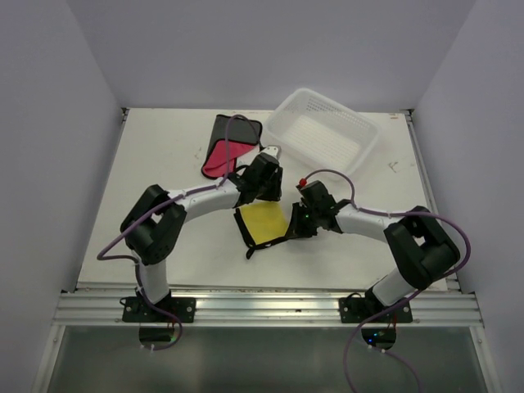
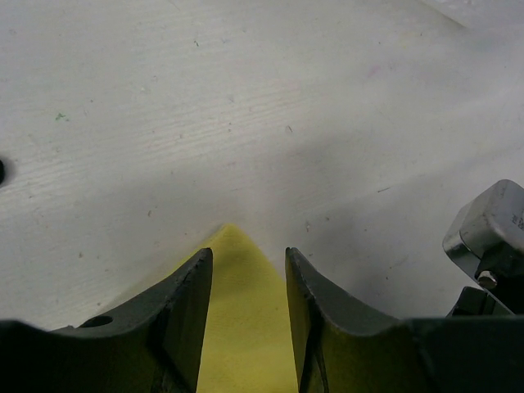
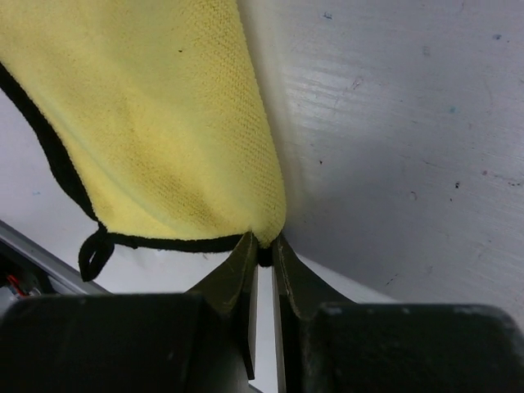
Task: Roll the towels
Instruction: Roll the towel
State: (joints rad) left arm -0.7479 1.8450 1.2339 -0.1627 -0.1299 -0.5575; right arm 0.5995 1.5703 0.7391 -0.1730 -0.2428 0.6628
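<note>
A yellow towel (image 1: pixel 264 221) with black trim lies flat on the white table between the two arms. My left gripper (image 1: pixel 260 199) sits low over its far corner. In the left wrist view its jaws (image 2: pixel 248 254) stand apart, and the towel's pointed corner (image 2: pixel 241 327) lies on the table between them, unpinched. My right gripper (image 1: pixel 292 225) is at the towel's right edge. The right wrist view shows its jaws (image 3: pixel 262 241) shut on the black-trimmed corner of the towel (image 3: pixel 164 123), which is lifted a little there.
A second towel (image 1: pixel 229 147), red and black, lies folded at the back left of the table. A white plastic basket (image 1: pixel 360 123) stands at the back right. A black hanging loop (image 3: pixel 94 254) sticks out from the yellow towel's near edge.
</note>
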